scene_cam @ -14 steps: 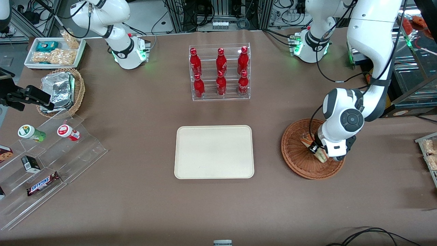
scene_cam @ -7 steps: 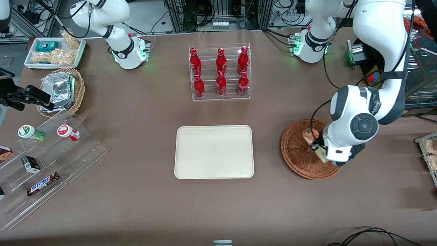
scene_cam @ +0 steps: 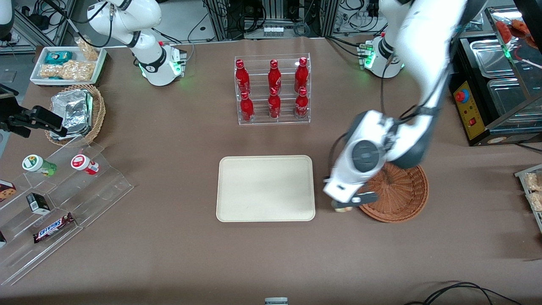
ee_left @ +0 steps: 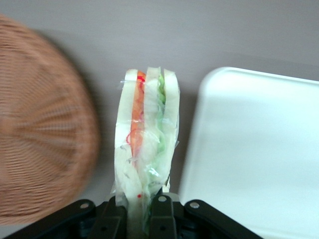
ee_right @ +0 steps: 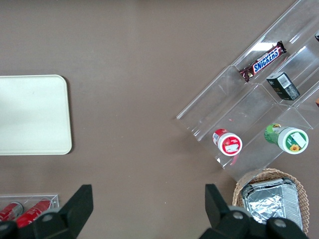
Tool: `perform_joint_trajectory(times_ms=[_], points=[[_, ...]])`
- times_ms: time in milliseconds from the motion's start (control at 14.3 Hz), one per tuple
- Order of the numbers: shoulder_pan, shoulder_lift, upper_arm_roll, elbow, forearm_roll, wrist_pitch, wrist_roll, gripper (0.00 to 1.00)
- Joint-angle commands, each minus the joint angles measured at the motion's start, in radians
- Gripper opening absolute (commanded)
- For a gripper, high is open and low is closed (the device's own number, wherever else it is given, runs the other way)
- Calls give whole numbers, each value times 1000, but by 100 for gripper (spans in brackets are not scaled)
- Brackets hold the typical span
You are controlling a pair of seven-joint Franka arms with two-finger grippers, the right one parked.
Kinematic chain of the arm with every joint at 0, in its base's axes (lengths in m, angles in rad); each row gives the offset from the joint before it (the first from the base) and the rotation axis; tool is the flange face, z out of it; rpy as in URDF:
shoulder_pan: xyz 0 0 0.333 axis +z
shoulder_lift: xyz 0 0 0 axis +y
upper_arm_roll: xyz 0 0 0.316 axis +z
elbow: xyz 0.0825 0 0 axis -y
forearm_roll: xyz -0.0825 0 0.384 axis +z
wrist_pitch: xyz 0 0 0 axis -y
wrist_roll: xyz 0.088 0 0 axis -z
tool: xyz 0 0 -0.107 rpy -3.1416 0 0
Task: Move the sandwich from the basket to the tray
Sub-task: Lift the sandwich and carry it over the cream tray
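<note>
In the front view, the left arm's gripper (scene_cam: 344,206) hangs over the brown table between two things. The round reddish-brown woven basket (scene_cam: 396,197) sits right beside it at 3 o'clock. The flat cream tray with rounded corners (scene_cam: 266,188) sits close by at 9 o'clock. Only a tiny pale bit of the small three-cornered sandwich (scene_cam: 342,209) peeks out under the gripper. It is out of the basket and not yet over the tray. The basket looks empty now.

In the left wrist view, the gripper (ee_left: 141,211) is squeezed shut on the wide end of the sandwich (ee_left: 145,154). Its two black fingers (ee_left: 160,215) press on the pale bread from both sides. The red, orange and green layers show in the middle. The sandwich's long side points straight away from the gripper, toward 12 o'clock. The basket (ee_left: 42,134) is at 9 o'clock and the tray (ee_left: 259,149) is at 3 o'clock, with a strip of bare table between tray and sandwich. So the next move should be a short slide sideways toward the tray.

In the right wrist view, the tray (ee_right: 31,115) lies bare.
</note>
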Motion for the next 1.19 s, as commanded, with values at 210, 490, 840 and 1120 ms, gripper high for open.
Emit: perform_joint_trajectory(times_ms=[210,490,840,1120], points=[[-192,223,6,288,21,81,-151,0],[-264,266,10,285,33,201,-148,0],[-281,288,9,282,27,220,-143,34],[-276,271,9,282,24,204,-219,100]])
